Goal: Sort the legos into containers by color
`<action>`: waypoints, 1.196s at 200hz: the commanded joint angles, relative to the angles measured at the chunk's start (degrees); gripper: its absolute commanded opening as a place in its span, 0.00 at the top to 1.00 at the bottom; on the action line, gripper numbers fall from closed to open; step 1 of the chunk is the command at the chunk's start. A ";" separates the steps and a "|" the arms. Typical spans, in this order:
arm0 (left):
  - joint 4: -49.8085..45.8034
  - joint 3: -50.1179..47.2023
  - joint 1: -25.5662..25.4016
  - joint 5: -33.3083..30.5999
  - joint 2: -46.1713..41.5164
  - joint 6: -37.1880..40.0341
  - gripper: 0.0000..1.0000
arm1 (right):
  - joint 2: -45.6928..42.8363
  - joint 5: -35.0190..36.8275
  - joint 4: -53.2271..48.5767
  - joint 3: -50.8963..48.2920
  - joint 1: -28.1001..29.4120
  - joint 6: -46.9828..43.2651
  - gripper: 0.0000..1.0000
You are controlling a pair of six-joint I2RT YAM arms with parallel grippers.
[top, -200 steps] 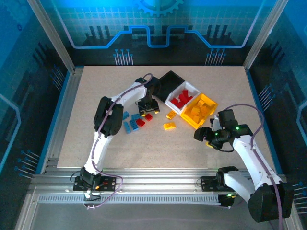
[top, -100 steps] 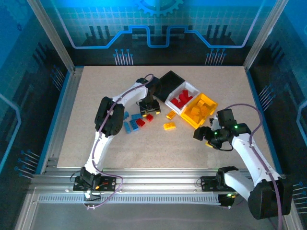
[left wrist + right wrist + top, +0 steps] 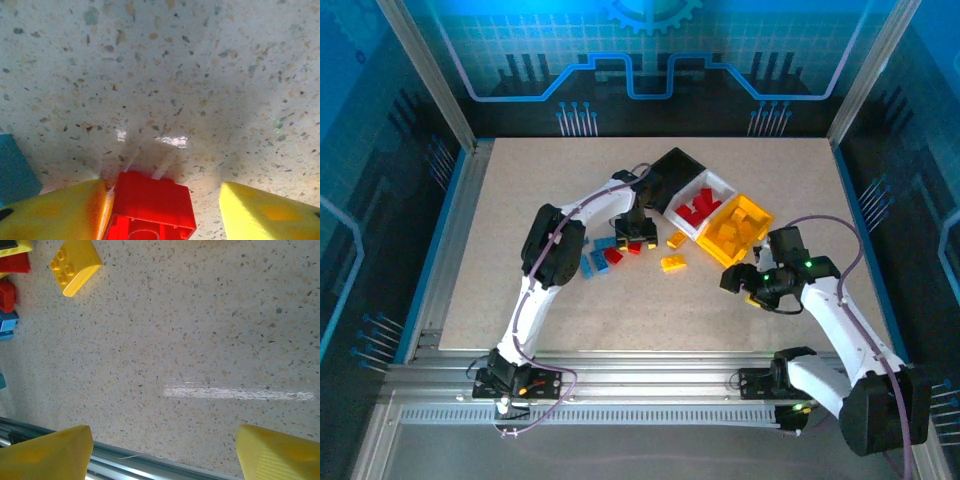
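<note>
The white bin (image 3: 718, 181) stands in the middle of the row, between the black bin (image 3: 675, 165) and the yellow bin (image 3: 760, 215). Red legos (image 3: 700, 210) lie inside it.

Just left of the white bin, a little nearer the arm bases, the left gripper (image 3: 638, 240) points down at the table (image 3: 520, 200) over a loose cluster of legos. Its wrist view shows a red brick (image 3: 152, 202) between the yellow fingers (image 3: 55, 210). The brick touches one finger and a clear gap separates it from the other, so the jaws stand open around it, not clamped. A blue brick (image 3: 15, 170) lies just outside the touching finger.

More red and blue bricks (image 3: 592, 264) lie further left of the white bin. Two loose yellow bricks (image 3: 672, 263) rest on the table just on its near side.

The right gripper (image 3: 162, 447) hangs past the yellow bin from the white bin, toward the bases. Its jaws are wide open with bare table between them.
</note>
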 commanded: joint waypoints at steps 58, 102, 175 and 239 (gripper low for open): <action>-4.08 3.76 -0.13 -2.94 2.29 4.37 0.46 | -2.07 1.01 -1.30 -0.17 1.23 1.01 0.24; -4.34 3.94 -0.11 -2.37 2.31 4.44 0.58 | -1.93 1.52 -1.39 0.46 1.20 1.01 0.24; -2.95 4.05 0.50 1.40 -0.86 3.39 0.62 | -1.98 2.94 -1.81 1.75 1.24 1.01 0.24; 4.22 7.38 2.11 12.28 -4.18 -2.32 0.62 | -3.79 4.73 -3.96 2.53 0.86 0.57 0.24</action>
